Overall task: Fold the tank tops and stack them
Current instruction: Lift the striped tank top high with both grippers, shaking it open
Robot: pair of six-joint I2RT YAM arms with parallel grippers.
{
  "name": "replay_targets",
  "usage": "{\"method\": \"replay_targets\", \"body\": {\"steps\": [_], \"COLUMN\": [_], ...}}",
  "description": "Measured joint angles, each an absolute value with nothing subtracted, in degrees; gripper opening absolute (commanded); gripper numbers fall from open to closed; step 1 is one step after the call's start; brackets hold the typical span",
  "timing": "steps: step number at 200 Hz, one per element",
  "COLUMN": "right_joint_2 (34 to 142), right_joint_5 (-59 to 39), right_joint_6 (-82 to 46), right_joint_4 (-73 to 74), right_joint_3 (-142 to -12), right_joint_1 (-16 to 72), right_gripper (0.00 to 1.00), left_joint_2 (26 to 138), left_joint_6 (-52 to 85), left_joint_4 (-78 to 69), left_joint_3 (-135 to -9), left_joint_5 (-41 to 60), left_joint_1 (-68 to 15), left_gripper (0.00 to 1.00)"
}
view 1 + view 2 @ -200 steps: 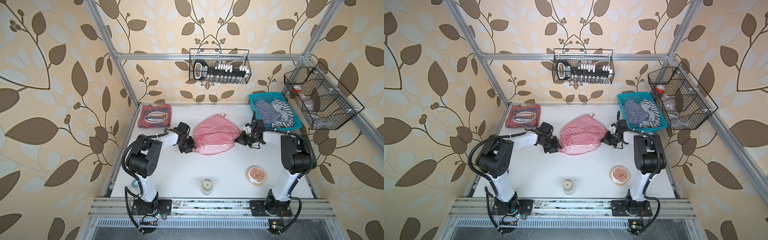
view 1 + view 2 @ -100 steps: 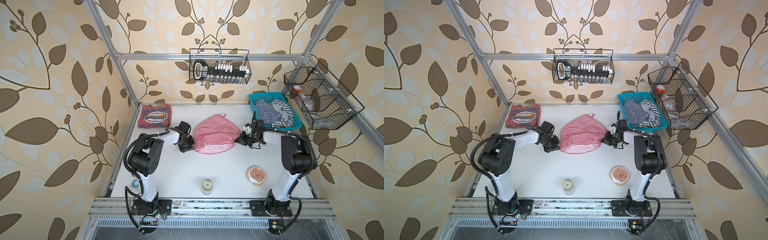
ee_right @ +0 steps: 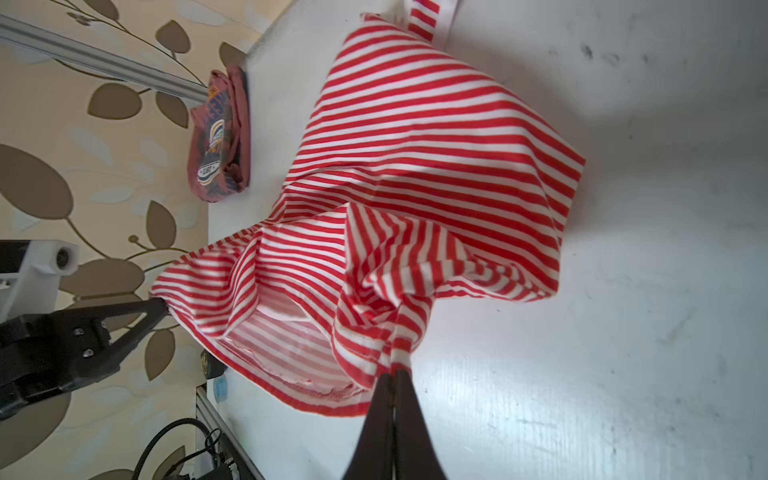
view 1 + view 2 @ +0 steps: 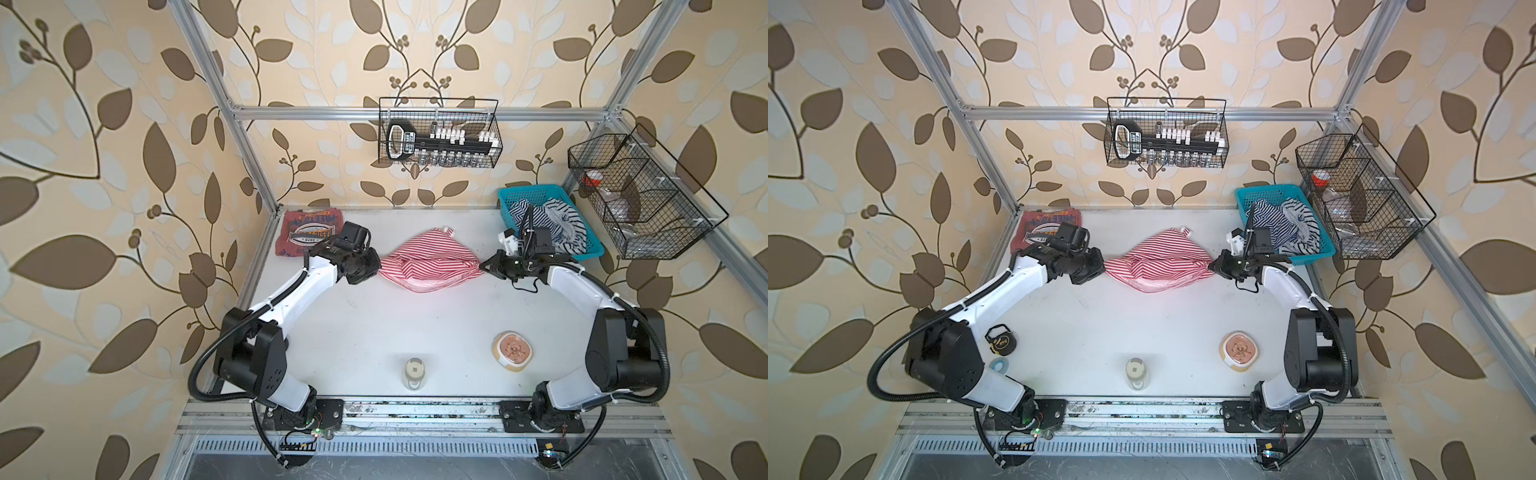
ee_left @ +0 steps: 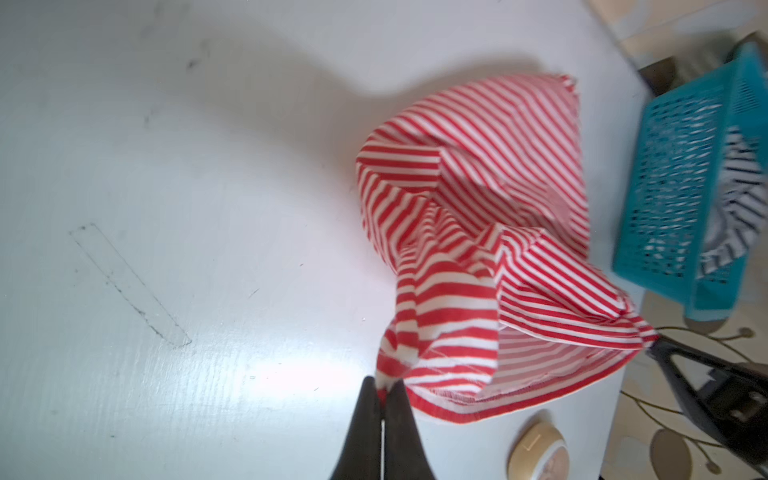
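Spreading step: left gripper [image 4: 377, 268] and right gripper [image 4: 482, 266] clamp striped tank top [image 4: 428, 264], frame centre; next likely needs even tension, flat lay

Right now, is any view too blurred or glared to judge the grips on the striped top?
Left wrist view: basket only slightly blurred, glare on the table by the left gripper, yet its shut tips on the striped top read clearly. Right wrist view: table glare too, a shadow across the top, right gripper pinch sharp. Both top views: even light, sharp.

A teal basket [image 4: 532, 196], small jar [image 4: 414, 371] and what may be a bowl [image 4: 513, 350].
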State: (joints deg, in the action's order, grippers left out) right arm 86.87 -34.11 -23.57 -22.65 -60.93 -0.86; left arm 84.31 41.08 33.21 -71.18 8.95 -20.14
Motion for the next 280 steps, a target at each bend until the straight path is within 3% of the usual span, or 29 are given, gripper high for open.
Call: {"method": "replay_targets", "body": {"steps": [137, 280], "right_joint_2": [69.32, 66.52], "right_joint_5": [-36.38, -39.99], "right_joint_6": [-22.74, -27.42], "right_joint_4": [-29.95, -24.18], "right_joint_3": [-93.32, -100.71], "right_joint_1": [-2.07, -2.66], "right_gripper": [0.00, 0.00], "left_joint_2": [74.89, 69.30], "left_joint_6": [30.68, 28.16], "left_joint_4": [39.62, 35.00], "left_joint_3": [-104.29, -108.51], "left_joint_5": [7.27, 13.76], "left_joint_1": [-19.40, -19.40], "left_gripper": [0.00, 0.00]}}
